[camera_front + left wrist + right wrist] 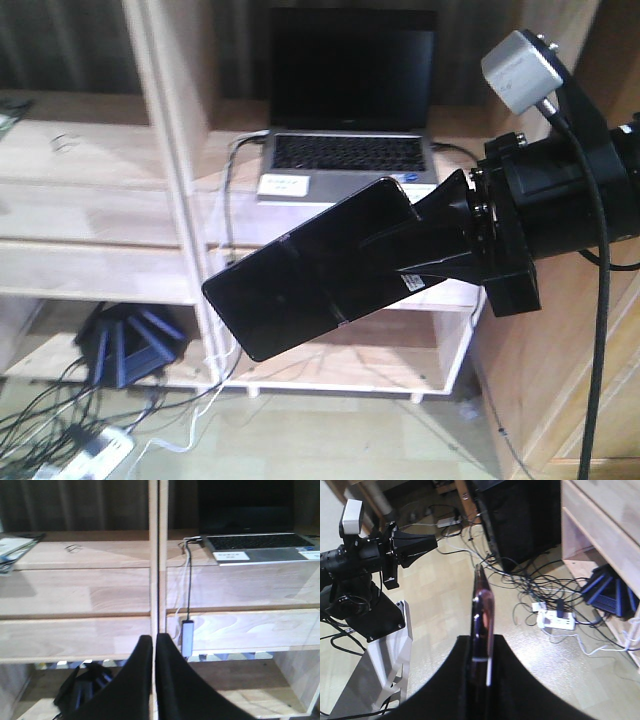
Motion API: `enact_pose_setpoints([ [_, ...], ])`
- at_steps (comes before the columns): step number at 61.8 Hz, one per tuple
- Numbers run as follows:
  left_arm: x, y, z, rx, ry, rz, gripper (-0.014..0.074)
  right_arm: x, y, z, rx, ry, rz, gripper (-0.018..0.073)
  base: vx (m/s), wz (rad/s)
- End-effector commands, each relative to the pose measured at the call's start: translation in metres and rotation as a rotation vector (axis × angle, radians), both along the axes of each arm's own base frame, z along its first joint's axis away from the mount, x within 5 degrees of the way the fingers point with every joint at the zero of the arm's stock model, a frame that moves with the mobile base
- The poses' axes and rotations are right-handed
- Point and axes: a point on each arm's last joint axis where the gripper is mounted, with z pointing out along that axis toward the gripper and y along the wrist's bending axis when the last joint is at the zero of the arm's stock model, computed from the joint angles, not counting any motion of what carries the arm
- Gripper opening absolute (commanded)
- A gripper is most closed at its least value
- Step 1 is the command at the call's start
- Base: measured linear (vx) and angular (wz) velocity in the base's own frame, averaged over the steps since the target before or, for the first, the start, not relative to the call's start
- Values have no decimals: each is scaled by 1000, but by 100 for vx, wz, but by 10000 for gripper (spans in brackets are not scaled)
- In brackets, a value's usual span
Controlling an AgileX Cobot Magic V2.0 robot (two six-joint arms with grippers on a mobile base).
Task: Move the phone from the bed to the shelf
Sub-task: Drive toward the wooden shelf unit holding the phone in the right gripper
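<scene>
Before the pale plank-wood shelf (pixel 90 215), the right claw (pixel 405 255) clamps the thin glossy black phone (pixel 295 280), mid-carry. Next it likely must lay it flat there. The left claw (pixel 154 677) is pinched together, empty.

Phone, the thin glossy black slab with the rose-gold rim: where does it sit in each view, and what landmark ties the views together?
Exterior front-facing: the thin glossy black phone is at centre, tilted, in front of the shelving.
Left wrist: not in it.
Right wrist: lower centre, edge-on, its rose-gold rim showing, clamped in the right gripper.
Shared landmark: the pale wooden shelf.
</scene>
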Motion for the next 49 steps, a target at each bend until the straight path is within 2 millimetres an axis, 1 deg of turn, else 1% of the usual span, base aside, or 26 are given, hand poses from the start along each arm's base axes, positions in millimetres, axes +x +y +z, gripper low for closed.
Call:
enact_pose_setpoints([
  [1,1,1,6,-17,-75,6,1,-13,1,21,96,-14,47,-1,19,-25],
  [21,1,1,6,-17,-75,6,1,-13,1,21,96,-14,47,-1,19,-13],
  [49,1,1,6,-17,-75,6,1,-13,1,21,96,-14,47,-1,20,5],
])
